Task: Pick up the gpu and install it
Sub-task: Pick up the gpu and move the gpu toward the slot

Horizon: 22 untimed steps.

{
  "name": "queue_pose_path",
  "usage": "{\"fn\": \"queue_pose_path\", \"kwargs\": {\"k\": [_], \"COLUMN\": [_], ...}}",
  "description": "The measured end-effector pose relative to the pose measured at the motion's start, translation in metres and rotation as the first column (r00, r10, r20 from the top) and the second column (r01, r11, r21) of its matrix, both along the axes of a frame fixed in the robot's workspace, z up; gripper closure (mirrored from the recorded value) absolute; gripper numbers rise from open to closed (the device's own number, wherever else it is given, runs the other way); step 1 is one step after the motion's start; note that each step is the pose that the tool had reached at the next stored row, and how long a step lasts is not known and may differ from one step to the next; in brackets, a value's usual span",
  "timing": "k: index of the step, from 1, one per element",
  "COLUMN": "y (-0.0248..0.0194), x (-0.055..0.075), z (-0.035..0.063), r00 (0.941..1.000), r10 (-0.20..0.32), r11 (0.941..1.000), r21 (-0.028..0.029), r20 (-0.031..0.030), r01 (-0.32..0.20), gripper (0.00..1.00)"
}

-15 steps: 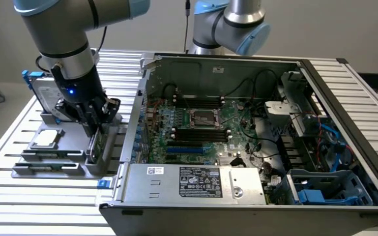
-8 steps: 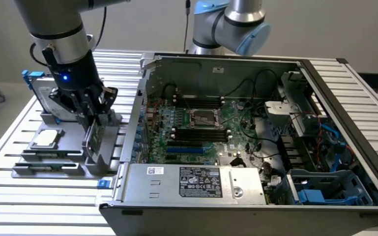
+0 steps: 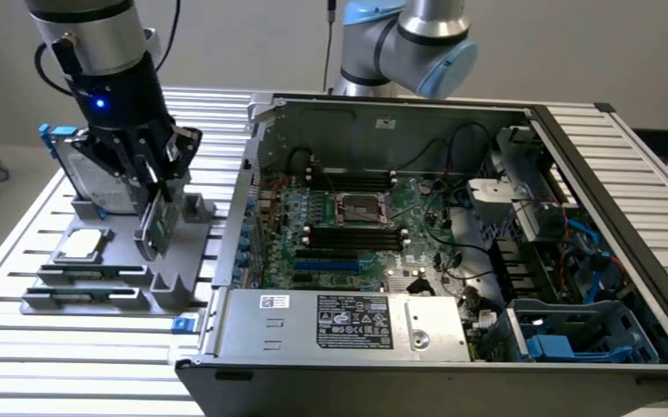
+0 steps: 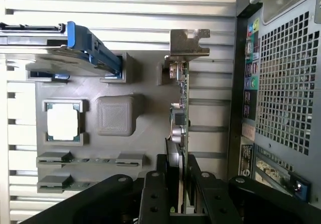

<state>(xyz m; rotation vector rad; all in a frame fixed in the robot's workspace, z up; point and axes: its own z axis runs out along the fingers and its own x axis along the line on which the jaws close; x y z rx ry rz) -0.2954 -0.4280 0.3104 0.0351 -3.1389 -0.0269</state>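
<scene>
The gripper (image 4: 181, 196) is clenched on the gpu (image 4: 179, 133), which stands upright at the gray holder (image 4: 115, 116). That narrow grasp could let it tilt. Its bracket (image 4: 189, 42) might snag the holder, or the case (image 3: 426, 217) wall at three o'clock in the exterior view.

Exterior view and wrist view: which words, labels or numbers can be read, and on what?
Black label on the power supply: too small to read.
White sticker beside it: too small to read.
Stickers on the computer case rear: blurred, unreadable.
The gpu, held in the gripper: no text seen.
</scene>
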Motion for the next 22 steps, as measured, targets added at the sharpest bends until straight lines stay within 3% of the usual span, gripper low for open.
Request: {"fn": "queue_pose_path", "kwargs": {"k": [9, 17, 22], "y": [0.0012, 0.0012, 0.0012], "x": [0.003, 0.033, 0.056], "z": [0.0408, 0.0773, 0.0953], "r00": [1.0000, 0.9999, 0.9997], "r10": [0.000, 0.002, 0.002], "r11": [1.0000, 1.0000, 1.0000], "r21": [0.0001, 0.0001, 0.0001], "r20": [-0.0035, -0.0145, -0.0231], "r01": [0.000, -0.002, -0.002], "gripper": [0.73, 0.73, 0.73]}}
